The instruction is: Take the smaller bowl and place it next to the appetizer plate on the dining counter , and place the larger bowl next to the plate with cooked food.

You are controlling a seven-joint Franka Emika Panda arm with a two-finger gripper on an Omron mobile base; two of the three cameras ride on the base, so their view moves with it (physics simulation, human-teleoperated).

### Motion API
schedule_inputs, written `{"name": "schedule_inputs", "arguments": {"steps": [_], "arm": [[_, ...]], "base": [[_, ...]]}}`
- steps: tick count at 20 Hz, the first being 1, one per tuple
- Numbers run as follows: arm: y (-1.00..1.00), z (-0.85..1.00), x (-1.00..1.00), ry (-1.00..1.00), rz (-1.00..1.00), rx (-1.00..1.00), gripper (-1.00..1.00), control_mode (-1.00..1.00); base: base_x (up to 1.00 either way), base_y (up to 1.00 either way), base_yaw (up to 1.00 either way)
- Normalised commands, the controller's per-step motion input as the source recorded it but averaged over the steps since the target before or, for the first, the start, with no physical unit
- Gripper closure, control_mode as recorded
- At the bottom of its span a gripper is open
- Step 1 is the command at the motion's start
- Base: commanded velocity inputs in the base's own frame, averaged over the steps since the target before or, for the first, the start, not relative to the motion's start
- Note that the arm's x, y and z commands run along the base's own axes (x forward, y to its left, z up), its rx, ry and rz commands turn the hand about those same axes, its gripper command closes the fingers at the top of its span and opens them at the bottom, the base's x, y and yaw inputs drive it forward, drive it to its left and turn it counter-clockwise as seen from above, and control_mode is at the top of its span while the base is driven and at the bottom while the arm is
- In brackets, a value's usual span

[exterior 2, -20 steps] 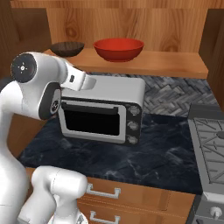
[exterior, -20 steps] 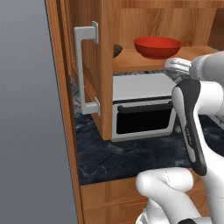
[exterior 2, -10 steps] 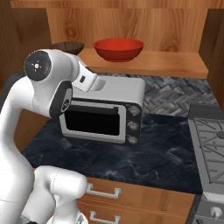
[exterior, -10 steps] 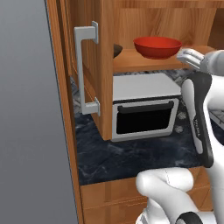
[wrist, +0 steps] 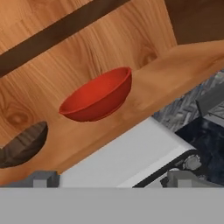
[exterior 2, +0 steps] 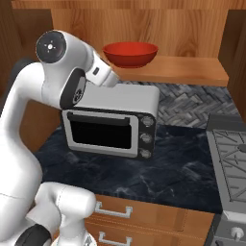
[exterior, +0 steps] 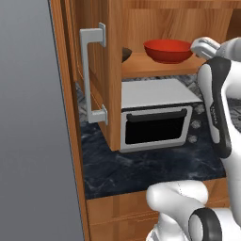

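The larger bowl (wrist: 98, 96), glossy red, stands on the wooden cabinet shelf (wrist: 166, 72) straight ahead of my gripper (wrist: 113, 180). The jaws are open with nothing between them, and one fingertip (wrist: 43, 178) shows low on the left. The smaller bowl (wrist: 22, 144), dark brown with a wood grain, sits on the same shelf at the left edge of the hand view. In the left base view the red bowl (exterior: 168, 50) is just left of my hand, and the brown bowl (exterior: 126, 54) peeks out from behind the open cabinet door. The red bowl (exterior 2: 130, 54) sits beside my hand. Both plates and the dining counter are out of view.
A silver toaster oven (exterior: 155, 117) stands on the dark marbled counter (exterior 2: 182, 168) right under the shelf. The open cabinet door with its grey handle (exterior: 92, 75) juts out on the left. A stove (exterior 2: 230, 153) lies at the right, and a grey wall (exterior: 33, 117) at the far left.
My arm has lifted, bringing the hand up from toaster-oven height to shelf level beside the red bowl. The jaws stay open, and the bowls and the base have not moved.
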Motion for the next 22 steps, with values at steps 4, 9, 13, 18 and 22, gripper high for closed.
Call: {"name": "schedule_inputs", "arguments": {"steps": [4, 9, 13, 18, 22], "arm": [[0.00, 0.00, 0.68, 0.12, 0.00, 0.00, -1.00, -1.00], [0.00, -0.15, 0.71, 0.03, 0.00, 0.00, -1.00, -1.00], [0.00, -0.33, 0.62, -0.12, 0.00, 0.00, -1.00, -1.00], [0.00, -0.23, 0.43, -0.09, 0.00, 0.00, -1.00, -1.00], [0.00, -0.03, 0.33, -0.01, 0.00, 0.01, -1.00, -1.00]], "base": [[0.00, 0.00, 0.00], [0.00, 0.00, 0.00], [0.00, 0.00, 0.00], [0.00, 0.00, 0.00], [0.00, 0.00, 0.00]]}}
